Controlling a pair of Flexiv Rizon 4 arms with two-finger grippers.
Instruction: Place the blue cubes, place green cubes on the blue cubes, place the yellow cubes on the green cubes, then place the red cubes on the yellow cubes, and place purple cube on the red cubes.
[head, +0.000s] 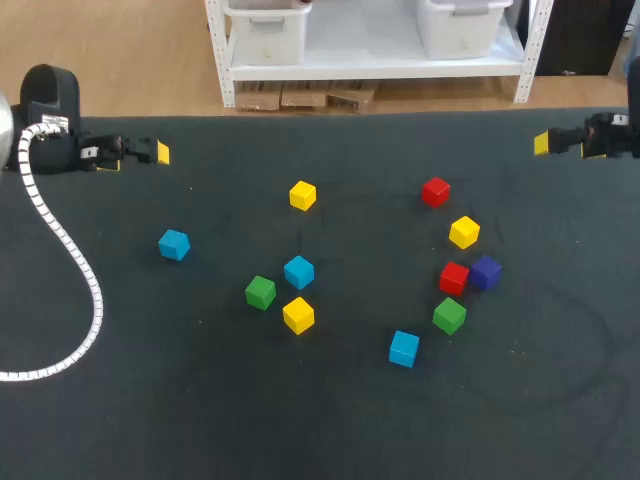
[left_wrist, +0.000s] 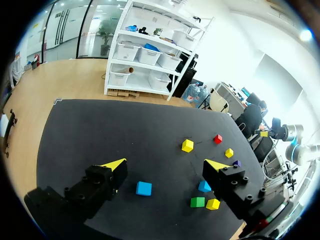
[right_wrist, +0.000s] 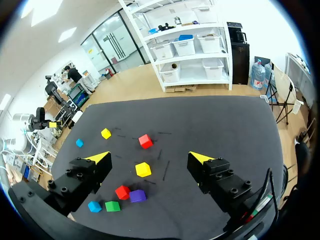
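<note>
Loose cubes are scattered over the dark table (head: 120, 400). Three are blue (head: 174, 244) (head: 299, 271) (head: 404, 348), two green (head: 260, 292) (head: 449, 315), three yellow (head: 302, 195) (head: 464, 232) (head: 298, 315), two red (head: 435, 191) (head: 454, 277), and one purple (head: 486, 272) beside the nearer red one. None is stacked. My left gripper (head: 150, 152) (left_wrist: 166, 164) hovers open and empty at the far left, a blue cube (left_wrist: 144, 188) lying ahead of it. My right gripper (head: 545, 143) (right_wrist: 149, 156) stands open and empty at the far right, with a yellow cube (right_wrist: 143, 169) down on the table to its left.
A white ribbed cable (head: 70, 260) from my left arm lies in a curve over the table's left side. The cubes cluster in the table's middle and right of middle.
</note>
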